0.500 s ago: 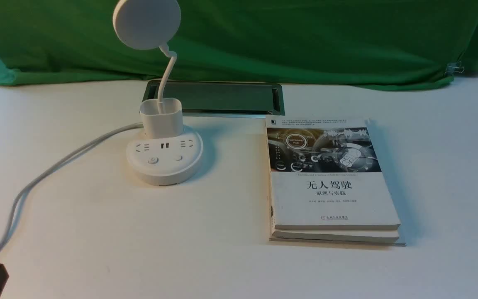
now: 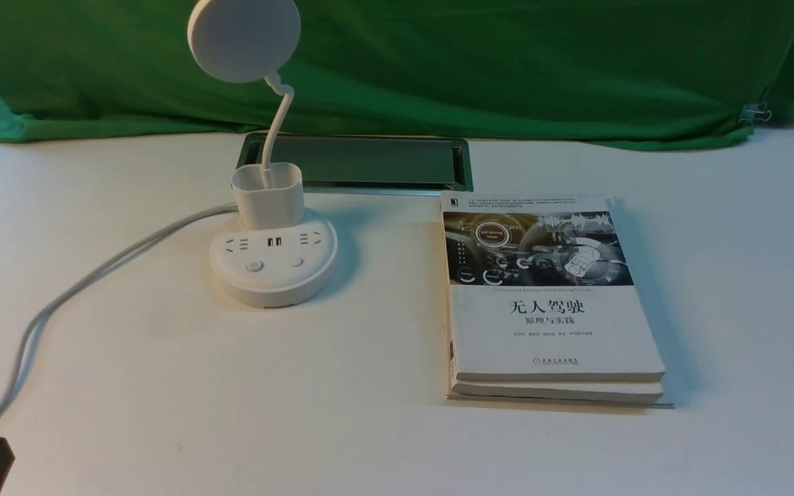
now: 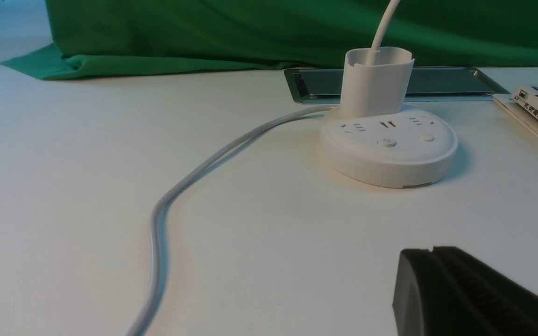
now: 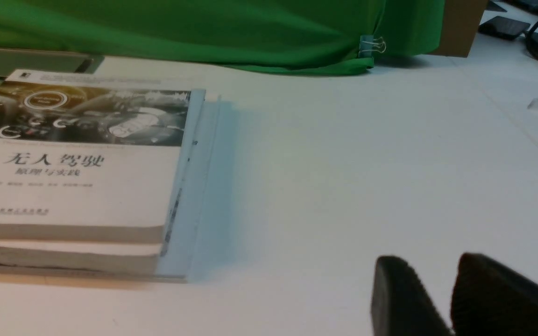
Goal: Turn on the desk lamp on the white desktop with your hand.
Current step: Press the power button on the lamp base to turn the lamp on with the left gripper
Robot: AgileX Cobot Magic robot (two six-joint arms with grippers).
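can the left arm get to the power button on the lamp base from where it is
Probably yes: nothing stands between the left gripper and the power button, and the grey cable runs off to one side.

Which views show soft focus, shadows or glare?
Right wrist view: gripper fingers blurred, small cover print smeared, shadow beside the books. Front view: large cover title sharp, soft shadow beside the lamp base, no strong glare. Left wrist view: shadow along the cable, gripper dark.

Green cloth [image 2: 404,69] hangs behind stacked books [image 2: 548,303]; what looks like a brown box [image 4: 460,28] stands beyond.
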